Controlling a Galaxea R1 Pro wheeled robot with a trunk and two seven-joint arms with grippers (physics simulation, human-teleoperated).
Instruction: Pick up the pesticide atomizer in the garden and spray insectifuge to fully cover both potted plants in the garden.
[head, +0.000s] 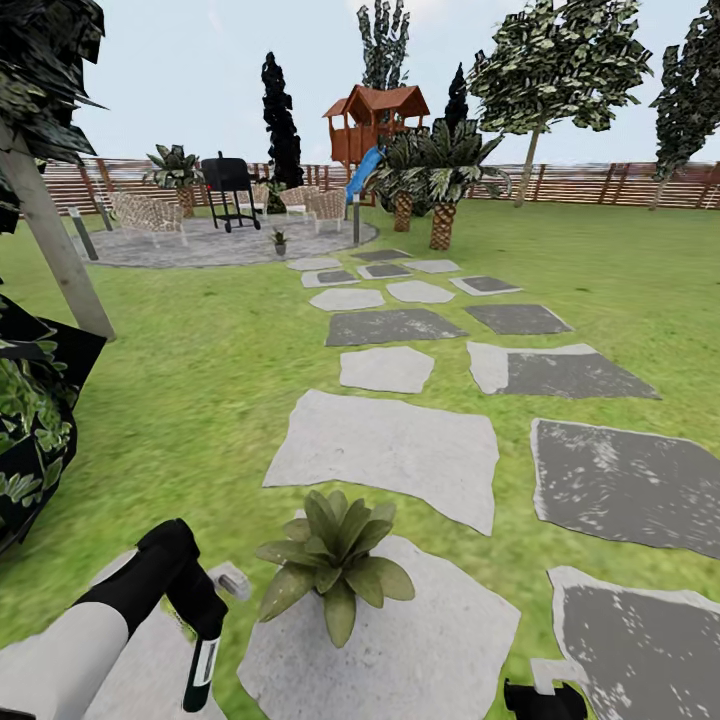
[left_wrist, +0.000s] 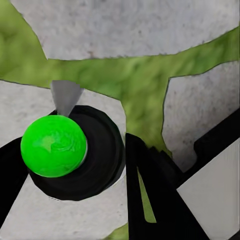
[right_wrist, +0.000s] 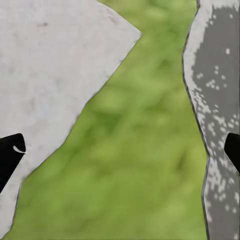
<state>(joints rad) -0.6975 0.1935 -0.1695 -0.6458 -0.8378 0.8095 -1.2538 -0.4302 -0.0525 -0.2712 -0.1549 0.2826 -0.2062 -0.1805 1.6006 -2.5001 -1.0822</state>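
Nearest, left gripper (head: 208, 625): low at my left, pointing down over a pale stepping stone (head: 400, 640); its jaws are closed around the pesticide atomizer.
Pesticide atomizer (head: 201, 675): a slim dark bottle with a white label, hanging below the left jaws. In the left wrist view I see it end-on as a dark round body with a bright green cap, a black finger (left_wrist: 150, 200) on either side.
Right gripper (right_wrist: 120, 150): jaws wide, the tips at opposite edges of the right wrist view, over grass between two stones.
Near potted plant (head: 335, 560): a rosette of olive-green leaves on the next pale stone, just beside the atomizer and to its right.
Lawn (head: 200, 380): green, with grey stones running away up the middle.
Patio (head: 200, 245): round, grey, well ahead on the left.
Far potted plant (head: 279, 240): small, at the patio's edge; I cannot make out detail.
Grill (head: 229, 185): black, on the patio.
Fence (head: 600, 185): brown slats along the back.
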